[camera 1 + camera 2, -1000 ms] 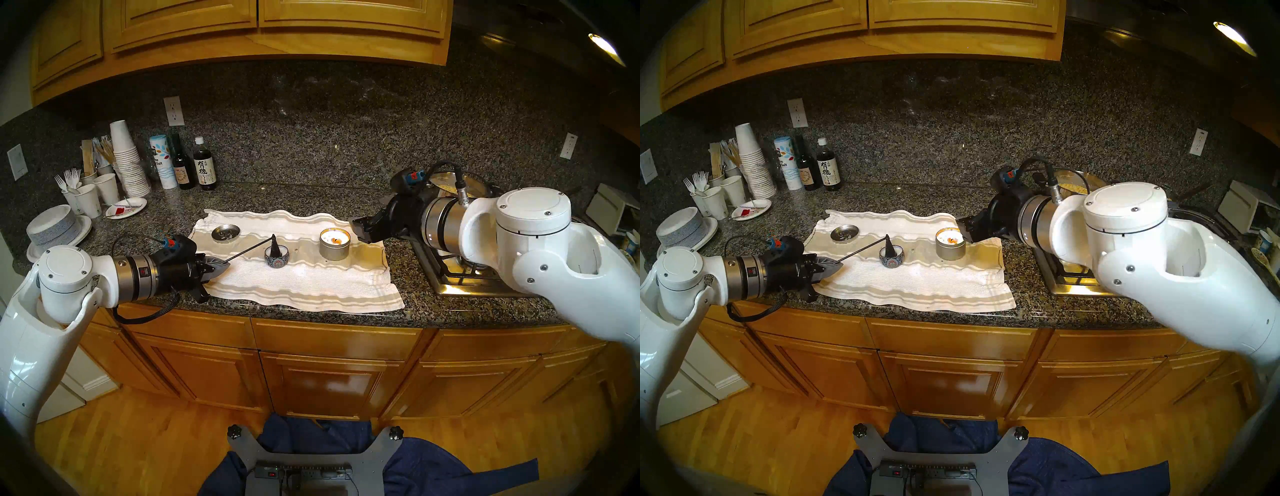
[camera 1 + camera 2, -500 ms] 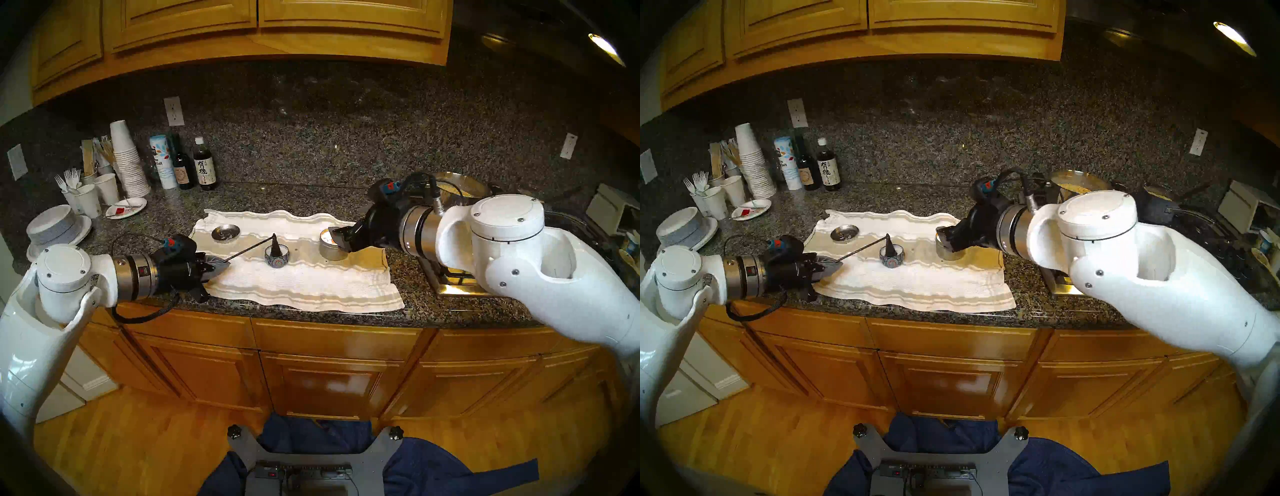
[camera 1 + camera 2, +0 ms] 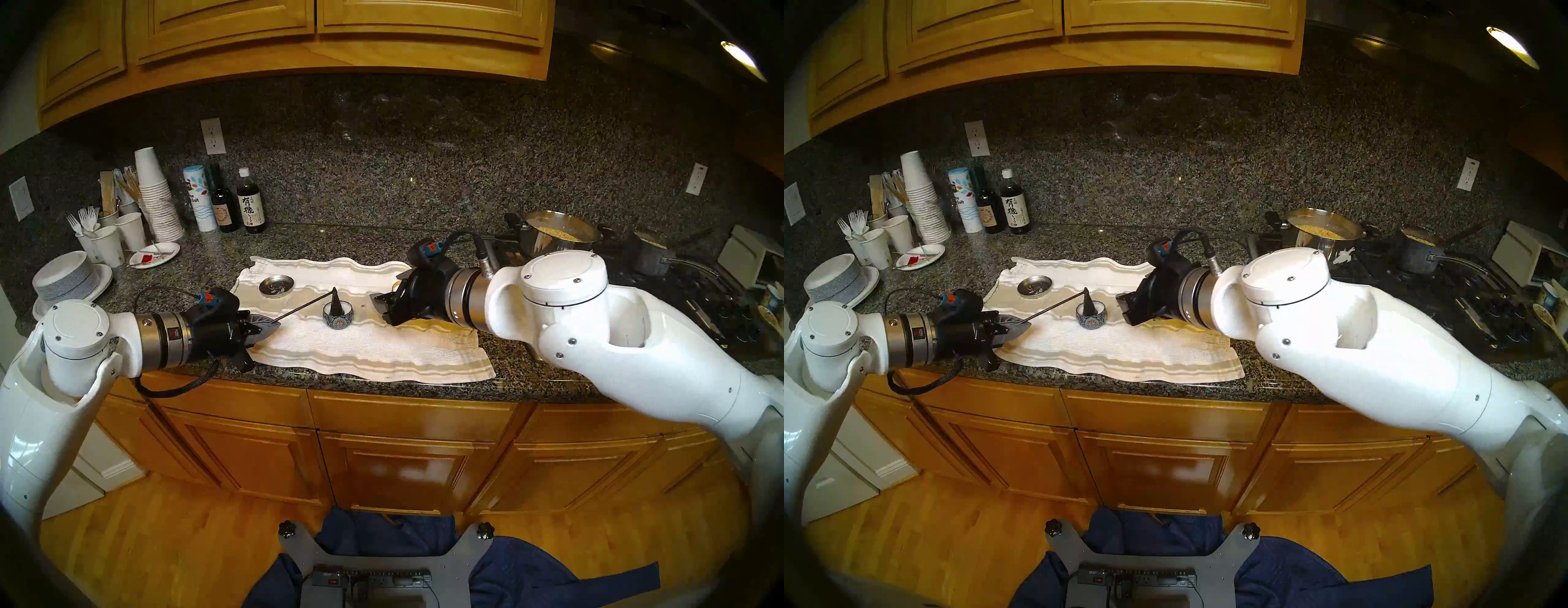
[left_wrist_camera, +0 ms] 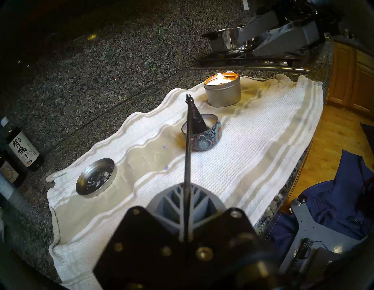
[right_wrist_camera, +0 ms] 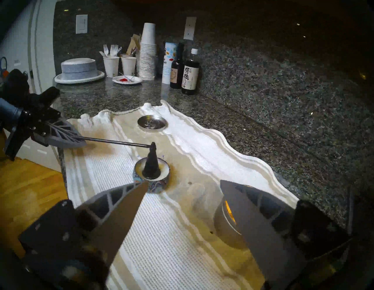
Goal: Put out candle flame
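My left gripper (image 3: 271,329) (image 4: 187,188) is shut on the thin rod of a black candle snuffer (image 4: 188,151). The snuffer's cone (image 3: 335,297) (image 5: 151,166) stands in a small patterned candle tin (image 3: 338,317) (image 4: 204,137) on a white striped towel (image 3: 365,352). A silver candle tin (image 4: 222,91) further right still burns with a flame (image 4: 219,76). My right gripper (image 3: 384,305) (image 5: 184,182) is open and empty above that tin. It hides most of the tin in both head views. In the right wrist view the tin (image 5: 224,226) glows beside one finger.
A round metal lid (image 3: 276,285) lies on the towel's far left. Paper cups (image 3: 155,199), bottles (image 3: 251,208) and stacked plates (image 3: 68,280) crowd the back left. A stove with a steel pot (image 3: 555,233) stands to the right. The counter edge runs just in front of the towel.
My right arm has swept left from the towel's right edge to above the silver tin, now covering it in the head views. The left gripper and snuffer have stayed put.
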